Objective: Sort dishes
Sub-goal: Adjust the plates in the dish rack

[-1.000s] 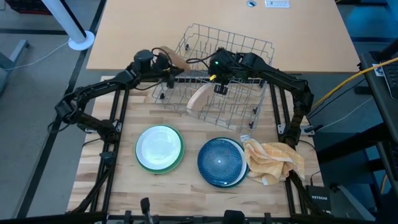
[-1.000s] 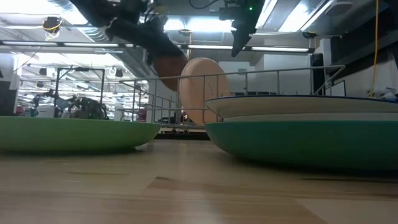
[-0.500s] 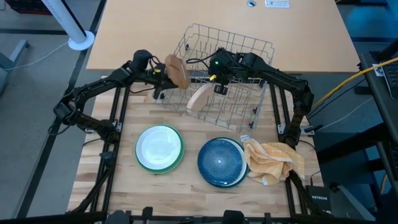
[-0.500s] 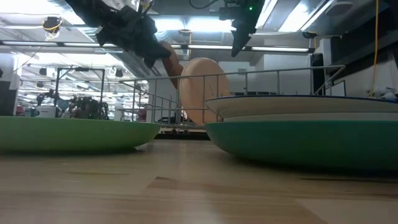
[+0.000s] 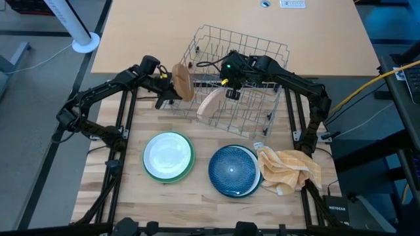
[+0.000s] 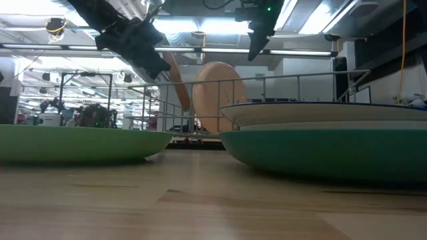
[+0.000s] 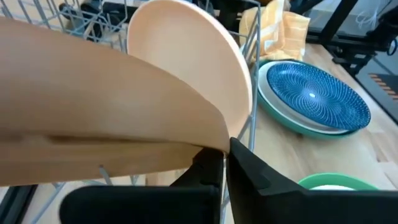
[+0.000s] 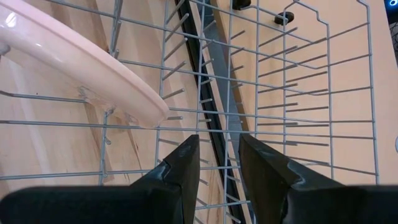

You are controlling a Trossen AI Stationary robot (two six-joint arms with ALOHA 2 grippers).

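My left gripper [image 5: 170, 88] is shut on a small brown plate [image 5: 181, 81] in the air at the left end of the grey wire rack [image 5: 252, 52]. In the low view this plate [image 6: 176, 81] shows edge-on, tilted. A tan plate [image 5: 211, 103] stands on its rim between the rack's wires. My right gripper [image 5: 231, 84] hangs open over the rack, above the tan plate's rim [image 8: 81, 56], touching nothing. On the table lie a white plate in a green one [image 5: 168, 156] and a blue patterned plate [image 5: 231, 170] on a stack. My left gripper pinches the brown plate's rim [image 7: 208, 144] between its two fingers. The fingers come from the table's left, slanting down. The plate is lifted clear of table and rack and stands on edge, its face turned toward the tan plate [image 7: 199, 62].
A yellow checked cloth [image 5: 289, 169] lies crumpled to the right of the blue plate's stack. The rack stands slantwise across the middle of the table. Bare wood lies along the near edge and beyond the rack.
My left gripper has come down and toward the table's near edge along the rack's left end, rolling its wrist. The brown plate, which was already tilted up on edge beyond the gripper, has swung round and now faces the rack. My right gripper has kept still.
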